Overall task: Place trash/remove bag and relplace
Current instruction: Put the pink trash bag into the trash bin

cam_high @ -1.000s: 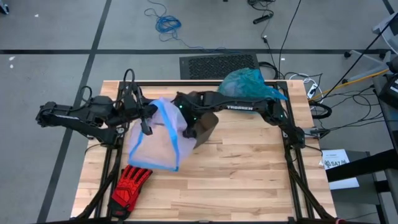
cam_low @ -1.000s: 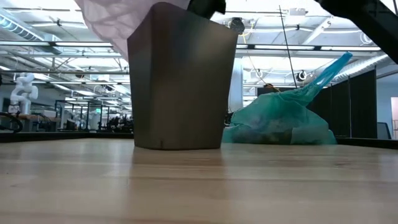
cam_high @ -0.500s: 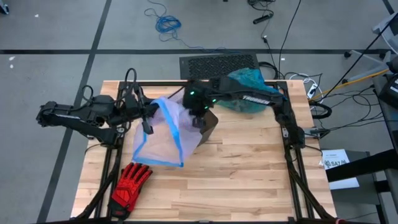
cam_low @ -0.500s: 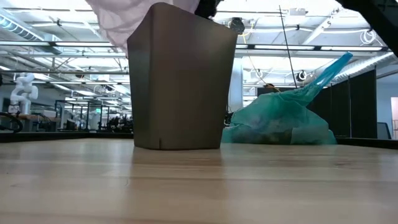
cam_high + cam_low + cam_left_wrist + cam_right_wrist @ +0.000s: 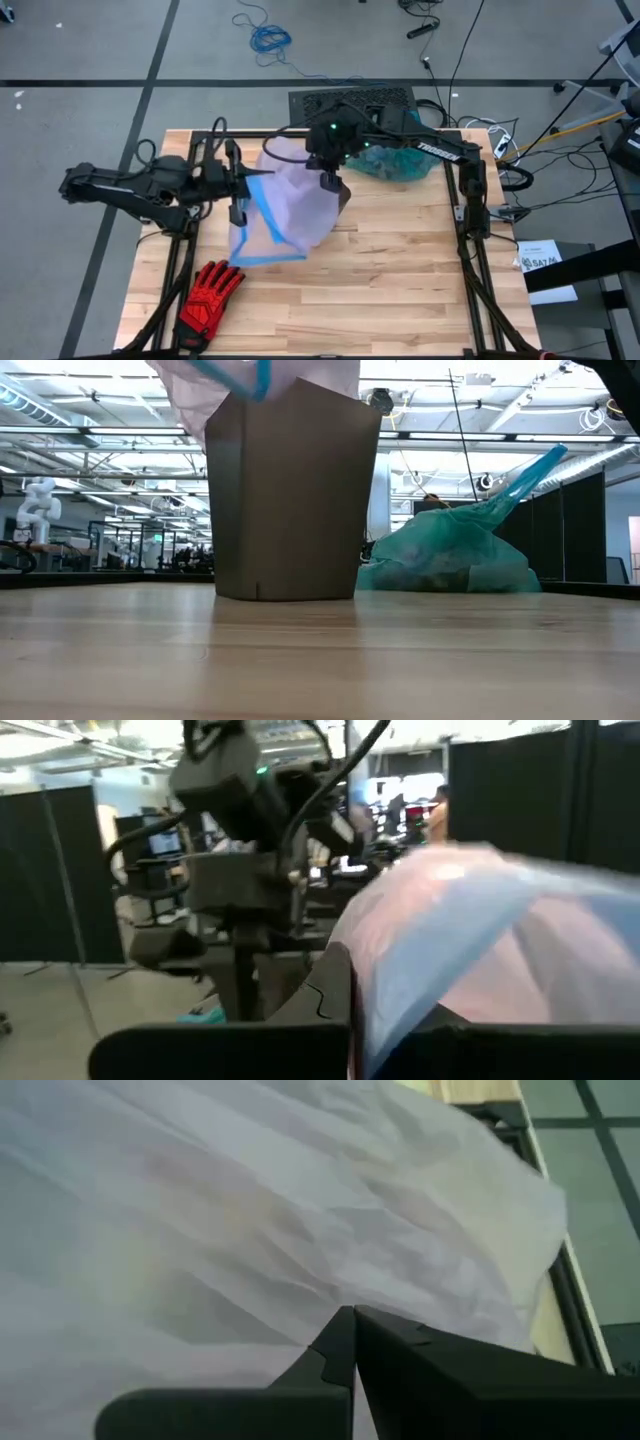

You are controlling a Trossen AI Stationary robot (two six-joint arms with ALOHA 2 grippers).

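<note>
Both grippers are closed, but apparently only the left gripper (image 5: 243, 190) pinches the lilac bag (image 5: 290, 205), partly hiding the bin (image 5: 290, 500).

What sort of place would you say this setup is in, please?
Probably a robotics lab or workshop hall: a white robot arm stands in the background, loose blue cable lies on the grey floor, and black partition screens divide the room.

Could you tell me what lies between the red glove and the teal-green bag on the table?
In the high view, the lilac bag draped over the brown bin lies between the red glove and the teal-green bag.
</note>
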